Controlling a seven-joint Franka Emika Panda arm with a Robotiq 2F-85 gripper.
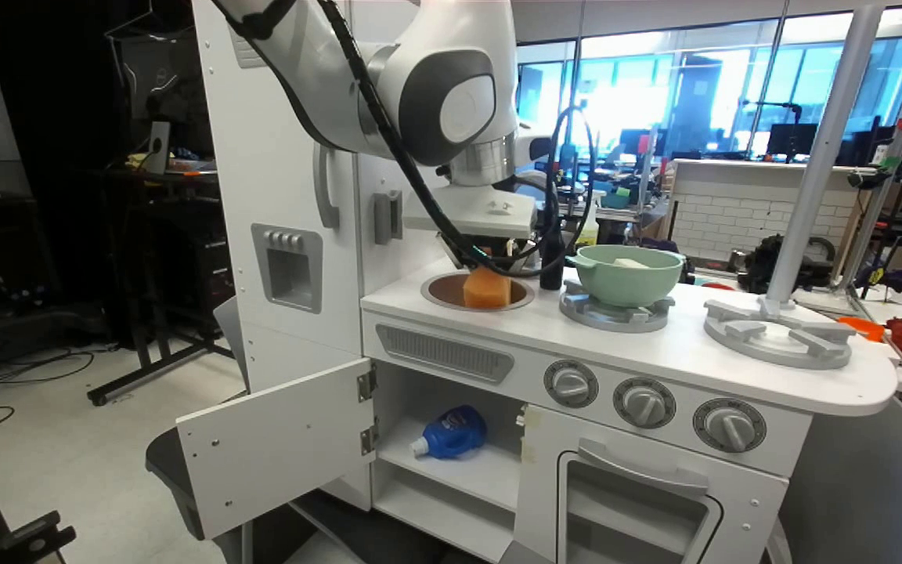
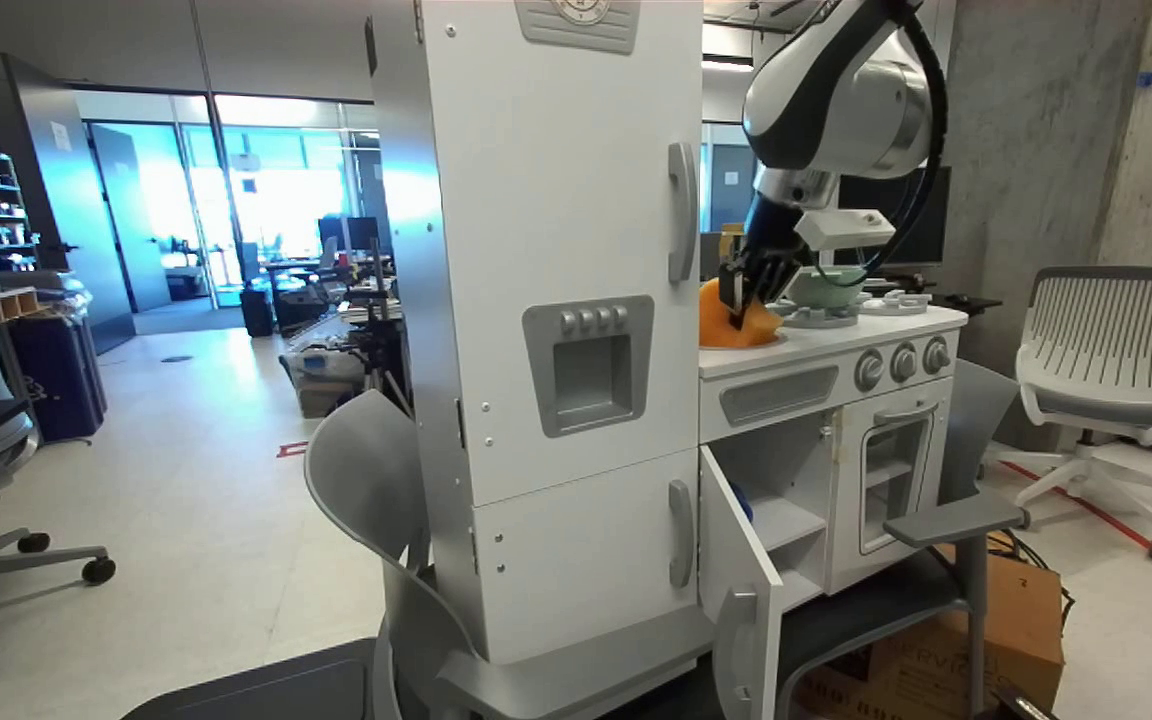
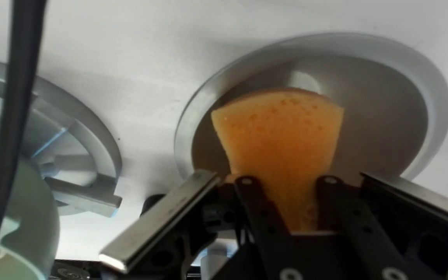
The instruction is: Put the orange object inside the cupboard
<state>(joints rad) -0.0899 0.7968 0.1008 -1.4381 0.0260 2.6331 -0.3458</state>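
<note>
Two black fingers, partway apart, pinch one orange sponge wedge in or just above one round grey sink, unclear which; rightward, one pale-green round bowl sits on one of two grey burners; below, one blue plastic bottle in the open white cupboard

I see the windows shine so bright they go almost white. Inside the cupboard it is shadier. In the wrist view, the sink has a shiny spot, soft shadows lie on the counter, and the gripper looks blurry.
</note>
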